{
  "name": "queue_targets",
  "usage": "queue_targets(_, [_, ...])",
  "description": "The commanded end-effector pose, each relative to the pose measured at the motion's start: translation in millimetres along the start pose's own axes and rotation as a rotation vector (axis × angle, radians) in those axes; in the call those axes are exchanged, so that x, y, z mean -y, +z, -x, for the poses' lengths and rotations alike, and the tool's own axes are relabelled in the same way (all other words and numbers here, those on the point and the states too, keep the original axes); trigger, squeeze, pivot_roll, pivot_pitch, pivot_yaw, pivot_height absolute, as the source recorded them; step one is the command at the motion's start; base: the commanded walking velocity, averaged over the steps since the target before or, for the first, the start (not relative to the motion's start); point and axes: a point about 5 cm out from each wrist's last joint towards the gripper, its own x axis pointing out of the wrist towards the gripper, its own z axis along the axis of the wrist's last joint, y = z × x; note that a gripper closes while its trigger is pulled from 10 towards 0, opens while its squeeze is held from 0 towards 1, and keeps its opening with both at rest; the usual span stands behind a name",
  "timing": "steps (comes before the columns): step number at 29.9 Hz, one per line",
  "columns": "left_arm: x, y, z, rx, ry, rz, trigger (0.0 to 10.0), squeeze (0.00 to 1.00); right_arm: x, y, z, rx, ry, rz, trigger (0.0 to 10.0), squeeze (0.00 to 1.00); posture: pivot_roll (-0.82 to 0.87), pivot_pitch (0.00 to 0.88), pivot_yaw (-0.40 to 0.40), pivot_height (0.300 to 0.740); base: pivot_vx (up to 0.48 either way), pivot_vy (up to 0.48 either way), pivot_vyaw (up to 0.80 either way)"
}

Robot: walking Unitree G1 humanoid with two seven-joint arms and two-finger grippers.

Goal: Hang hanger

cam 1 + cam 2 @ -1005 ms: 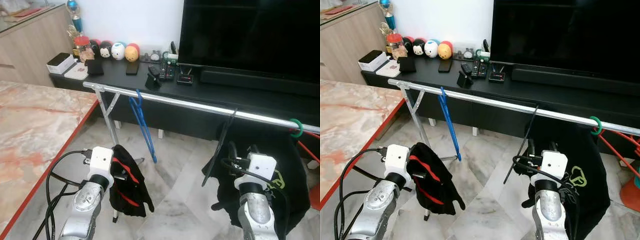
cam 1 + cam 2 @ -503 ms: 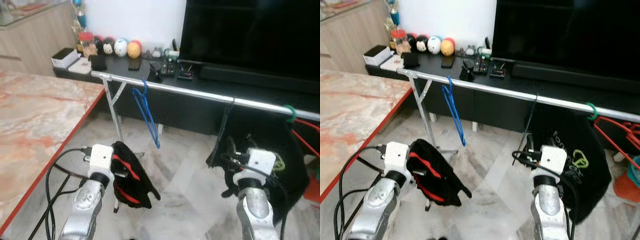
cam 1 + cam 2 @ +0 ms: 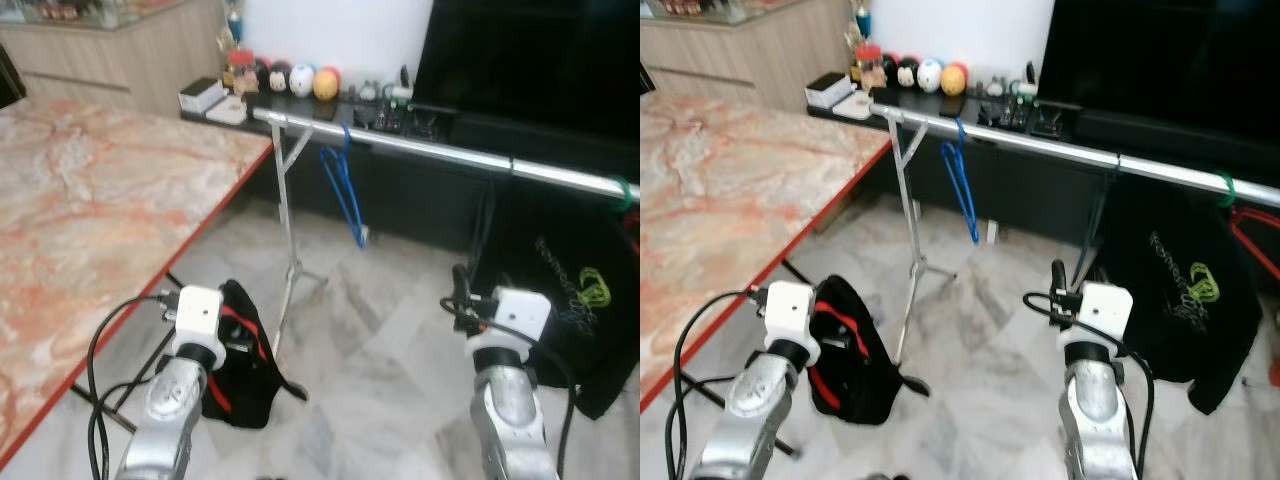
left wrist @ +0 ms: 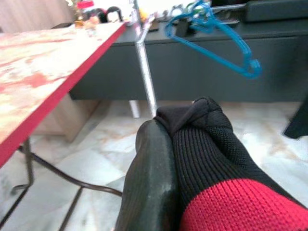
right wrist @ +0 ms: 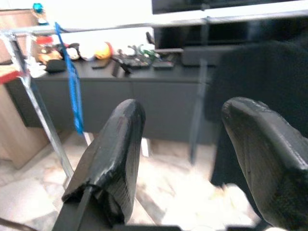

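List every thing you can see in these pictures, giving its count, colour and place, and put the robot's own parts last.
Clothes rail: one, silver, in front of the TV cabinet.
Blue hanger: one, hanging on the rail near its left end.
Green hook: one, on the rail's right end.
Black T-shirt: one, hanging under the rail at right.
Marble table: one, red-edged, at left.
Round toys: several, on the black cabinet.
Television: one, black, upper right.
Black-and-red garment: one, in the left gripper.
Left gripper: shut on the garment.
Right gripper: open, holding nothing.

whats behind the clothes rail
Behind the rail stands a low black cabinet carrying round toys, remotes and a big dark tv. A black shirt hanging on the rail covers the cabinet's front there.
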Motion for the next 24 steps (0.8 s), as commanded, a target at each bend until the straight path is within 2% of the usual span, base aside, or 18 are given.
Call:
queue_targets(1, [-1.8,10.0,-2.9,0.042,-0.005,-0.022,10.0,0.00,1.3,1.8,-0.8,0.002,-0.012,-0.010,10.0,0.00,0.00,0.030,0.005,0.740,-0.255,0.000,0.00])
queue_targets(24, [-1.4,9.2,-1.9,0.041,-0.001,-0.018,10.0,0.00,2.6,-2.9,-0.2,-0.022,-0.016,-0.016,10.0,0.00,0.00,0.022,-0.003,0.740,-0.256,0.000,0.00])
